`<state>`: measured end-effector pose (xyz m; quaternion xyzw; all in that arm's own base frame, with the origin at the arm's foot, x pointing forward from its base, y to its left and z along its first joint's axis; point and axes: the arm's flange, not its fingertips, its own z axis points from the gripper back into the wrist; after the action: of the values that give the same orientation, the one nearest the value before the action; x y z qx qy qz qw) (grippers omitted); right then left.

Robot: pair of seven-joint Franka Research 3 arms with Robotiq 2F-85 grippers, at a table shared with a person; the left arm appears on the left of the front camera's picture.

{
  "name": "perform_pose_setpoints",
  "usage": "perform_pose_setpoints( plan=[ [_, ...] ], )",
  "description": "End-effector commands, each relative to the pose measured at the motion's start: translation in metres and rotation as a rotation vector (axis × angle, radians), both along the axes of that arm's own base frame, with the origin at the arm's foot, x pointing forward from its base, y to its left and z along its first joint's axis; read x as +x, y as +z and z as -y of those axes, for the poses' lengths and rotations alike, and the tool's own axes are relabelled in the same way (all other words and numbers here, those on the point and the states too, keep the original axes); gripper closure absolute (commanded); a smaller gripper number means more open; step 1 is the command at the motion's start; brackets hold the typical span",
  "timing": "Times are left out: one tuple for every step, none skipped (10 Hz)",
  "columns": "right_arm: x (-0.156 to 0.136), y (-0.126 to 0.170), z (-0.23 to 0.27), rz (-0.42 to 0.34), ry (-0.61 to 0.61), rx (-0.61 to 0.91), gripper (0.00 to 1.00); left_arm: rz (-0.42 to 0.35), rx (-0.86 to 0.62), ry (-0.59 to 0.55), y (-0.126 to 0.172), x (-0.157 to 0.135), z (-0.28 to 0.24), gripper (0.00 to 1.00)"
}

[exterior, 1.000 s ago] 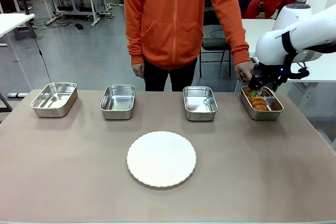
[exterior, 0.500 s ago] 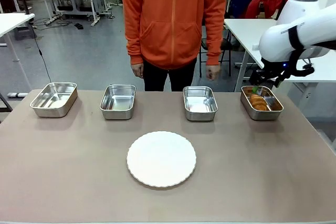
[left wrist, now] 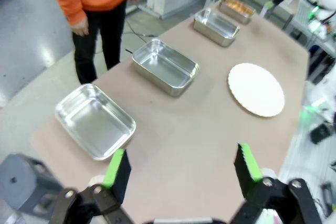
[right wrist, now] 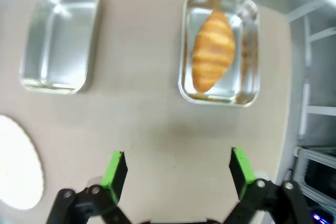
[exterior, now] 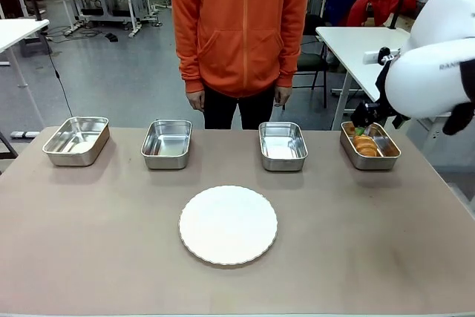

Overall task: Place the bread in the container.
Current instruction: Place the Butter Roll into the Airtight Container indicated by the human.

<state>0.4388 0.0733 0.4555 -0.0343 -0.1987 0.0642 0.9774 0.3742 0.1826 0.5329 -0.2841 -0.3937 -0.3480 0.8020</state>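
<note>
The bread [exterior: 364, 144] is a golden-brown croissant lying inside the container [exterior: 386, 155], the far-right steel tray. In the right wrist view the bread [right wrist: 212, 50] lies lengthwise in the container [right wrist: 251, 45]. My right gripper [exterior: 361, 118] hangs above the table on the tray's near side, apart from the bread. Seen from its own wrist, my right gripper [right wrist: 177, 169] stands open and empty, well back from the tray. My left gripper [left wrist: 181, 163] is open with nothing between its fingers, high over the table's left end. The left wrist view catches the bread [left wrist: 237, 7] far off.
Three more steel trays [exterior: 76, 139] [exterior: 166, 143] [exterior: 283, 145] line the far side. A round white plate [exterior: 228, 224] lies mid-table. A person in an orange hoodie [exterior: 239, 27] stands behind the middle trays, hands at their sides.
My right gripper has lifted out of the far-right tray and drawn back toward the near side, leaving the bread inside. The person's hand has pulled away from that tray to their side.
</note>
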Motion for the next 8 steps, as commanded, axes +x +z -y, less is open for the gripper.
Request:
perform_pose_setpoints(
  plan=[
    [-0.0262,-0.0016,-0.0062,0.033,-0.009,0.036,0.00,0.013,-0.014,-0.007,0.0013,-0.0005,0.0009,0.00],
    [-0.0293,-0.0056,-0.0061,0.014,0.008,0.037,0.00,0.013,-0.014,-0.007,0.0013,-0.0005,0.0009,0.00],
    [-0.0282,-0.0099,-0.0033,-0.014,0.023,0.042,0.00,0.013,-0.014,-0.007,0.0013,-0.0005,0.0009,0.00],
    [-0.0291,-0.0010,-0.0090,0.014,0.013,0.004,0.00,0.013,-0.014,-0.007,0.0013,-0.0005,0.0009,0.00],
    [-0.0291,-0.0010,-0.0090,0.014,0.013,0.004,0.00,0.013,-0.014,-0.007,0.0013,-0.0005,0.0009,0.00],
    [-0.0291,-0.0010,-0.0090,0.014,0.013,0.004,0.00,0.013,-0.014,-0.007,0.0013,-0.0005,0.0009,0.00],
    [-0.0291,-0.0010,-0.0090,0.014,0.013,0.004,0.00,0.013,-0.014,-0.007,0.0013,-0.0005,0.0009,0.00],
    [-0.0291,-0.0010,-0.0090,0.014,0.013,0.004,0.00,0.013,-0.014,-0.007,0.0013,-0.0005,0.0009,0.00]
  ],
)
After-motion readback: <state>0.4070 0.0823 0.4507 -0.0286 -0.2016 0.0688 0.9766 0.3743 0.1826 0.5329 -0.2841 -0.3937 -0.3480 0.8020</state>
